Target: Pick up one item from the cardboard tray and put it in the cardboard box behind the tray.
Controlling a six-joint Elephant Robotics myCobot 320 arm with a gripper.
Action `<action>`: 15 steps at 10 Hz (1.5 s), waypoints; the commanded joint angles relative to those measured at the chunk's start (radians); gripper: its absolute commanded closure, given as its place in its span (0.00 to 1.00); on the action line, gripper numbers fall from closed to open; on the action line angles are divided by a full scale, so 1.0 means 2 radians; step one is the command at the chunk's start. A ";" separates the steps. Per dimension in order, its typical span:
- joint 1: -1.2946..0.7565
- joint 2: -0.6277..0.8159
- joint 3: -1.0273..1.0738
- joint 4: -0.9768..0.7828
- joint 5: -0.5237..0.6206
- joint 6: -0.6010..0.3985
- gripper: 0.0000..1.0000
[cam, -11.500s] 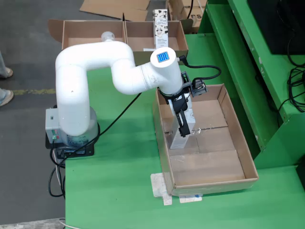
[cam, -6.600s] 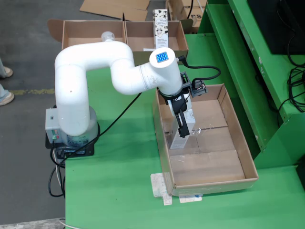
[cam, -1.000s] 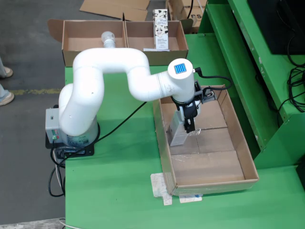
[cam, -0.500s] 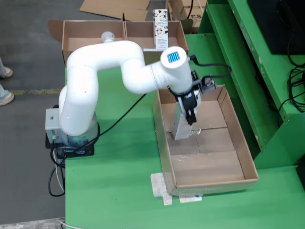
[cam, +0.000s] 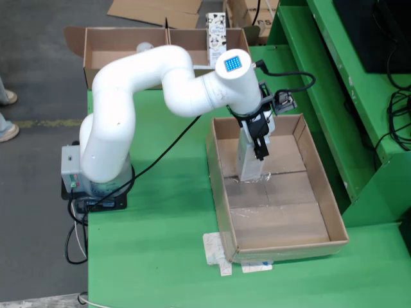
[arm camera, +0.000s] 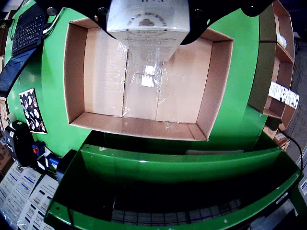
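gripper (cam: 259, 142) clamped on the white carton (cam: 251, 160), held upright w/ its base over the floor of the cardboard tray (cam: 283, 242), near the tray's back-left part in the fixed view; wrist view shows the carton (arm camera: 147, 26) at frame top, overlapping the tray's top wall, the other walls (arm camera: 76, 76) well apart from it; cardboard box (cam: 115, 50) sits behind on the green table (cam: 160, 244), another carton (cam: 217, 33) at its rim.
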 commanded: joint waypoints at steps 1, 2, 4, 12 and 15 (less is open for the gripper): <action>-0.002 -0.083 0.330 -0.161 0.008 0.000 1.00; -0.003 -0.134 0.452 -0.177 0.006 0.003 1.00; 0.006 -0.121 0.452 -0.146 -0.008 0.010 1.00; 0.045 -0.099 0.452 0.044 -0.121 0.015 1.00; 0.076 -0.111 0.452 0.123 -0.211 -0.007 1.00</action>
